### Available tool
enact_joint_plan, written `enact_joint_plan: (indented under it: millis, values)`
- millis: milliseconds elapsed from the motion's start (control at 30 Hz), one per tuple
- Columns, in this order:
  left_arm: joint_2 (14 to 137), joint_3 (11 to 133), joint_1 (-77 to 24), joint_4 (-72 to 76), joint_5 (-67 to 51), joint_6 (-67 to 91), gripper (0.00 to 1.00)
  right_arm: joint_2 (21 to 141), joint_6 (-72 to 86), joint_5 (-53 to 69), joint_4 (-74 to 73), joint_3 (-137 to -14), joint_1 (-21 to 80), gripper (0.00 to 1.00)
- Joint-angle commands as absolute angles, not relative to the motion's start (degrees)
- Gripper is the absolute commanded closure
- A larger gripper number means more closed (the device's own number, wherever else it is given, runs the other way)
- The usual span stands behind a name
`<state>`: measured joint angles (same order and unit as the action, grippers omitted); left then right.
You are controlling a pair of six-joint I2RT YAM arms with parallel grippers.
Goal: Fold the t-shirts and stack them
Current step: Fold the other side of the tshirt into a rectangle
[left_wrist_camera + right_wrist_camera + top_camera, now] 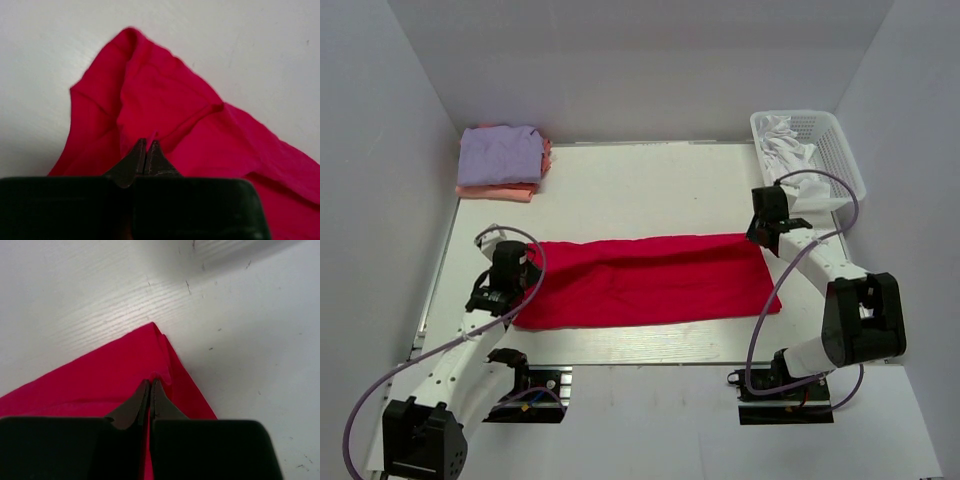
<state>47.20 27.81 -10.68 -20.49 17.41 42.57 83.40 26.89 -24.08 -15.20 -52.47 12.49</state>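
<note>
Central: spread shirt; behind left: shirt stack; behind right: basket.

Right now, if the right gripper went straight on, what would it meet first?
The right gripper is shut on a corner of the red shirt, so that cloth comes first, then bare table beyond the corner. It seems tilted down, so the table probably stops it soon; depth is unclear.

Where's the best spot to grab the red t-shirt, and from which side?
By its two short ends, from above: the red t-shirt lies as a long flat band across the table, so a pinch at each end should lift it evenly. The left gripper and right gripper are shut there.
</note>
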Motion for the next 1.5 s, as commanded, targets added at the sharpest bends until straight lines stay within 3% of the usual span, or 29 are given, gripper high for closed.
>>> enact_joint_plan:
  millis: [0,67,100,167,200,233,267,333,400,433,533,567,733,933,1167,1467]
  values:
    - [45.35,24.62,-10.81,-22.14,13.89,47.45,1.0,80.95,29.44,-25.93,-15.91,-48.44,12.39,1.0]
    - [45.35,24.0,-10.81,-27.29,15.8,52.01,1.0,79.99,32.07,-26.89,-16.78,-46.94,12.31,1.0]
    - [45.35,23.99,-10.81,-30.2,17.13,54.47,1.0,79.72,33.56,-26.98,-16.79,-44.41,12.39,0.84]
    - [45.96,24.6,-10.81,-38.44,20.56,60.36,1.0,78.67,34.19,-26.98,-15.3,-42.37,12.22,0.74]
    - [46.49,25.65,-10.81,-41.19,21.44,62.38,0.66,78.49,34.45,-27.16,-14.68,-40.8,12.22,0.61]
    - [47.63,26.27,-10.81,-43.13,22.23,63.45,0.43,78.49,35.15,-27.33,-15.46,-40.78,12.13,0.39]
    - [48.16,27.41,-10.29,-45.33,22.24,64.15,0.18,78.57,35.77,-28.99,-16.77,-42.09,11.95,0.33]
    - [49.21,29.0,-10.28,-46.84,22.76,64.16,0.06,77.96,36.3,-29.7,-18.01,-43.41,12.04,0.31]
    - [50.44,31.98,-10.28,-48.16,22.76,64.16,0.02,75.69,36.65,-31.81,-20.3,-44.2,12.22,0.3]
    - [50.45,33.91,-10.81,-48.16,22.76,64.16,0.01,74.98,36.48,-31.9,-21.09,-45.17,12.13,0.23]
    - [50.98,36.99,-10.81,-47.03,21.63,62.33,0.01,70.59,32.8,-23.88,-20.14,-45.44,12.39,0.17]
    - [51.67,37.78,-10.81,-46.06,20.49,58.49,0.01,68.92,30.17,-21.03,-18.04,-45.09,12.48,0.1]
    - [56.93,43.15,-11.33,-32.8,3.8,41.95,0.01,66.79,24.0,4.94,-10.99,-42.81,13.09,0.1]
    - [67.05,46.31,-11.34,-27.42,-5.01,35.68,0.04,71.88,23.12,13.62,-5.54,-40.7,14.41,0.1]
    - [74.0,47.02,-12.57,-25.58,-5.8,36.21,0.34,76.37,23.99,11.87,-3.25,-36.22,14.15,0.1]
    - [77.25,47.55,-14.24,-26.28,-3.78,35.68,0.54,78.75,24.7,11.43,-2.81,-35.77,14.15,0.1]
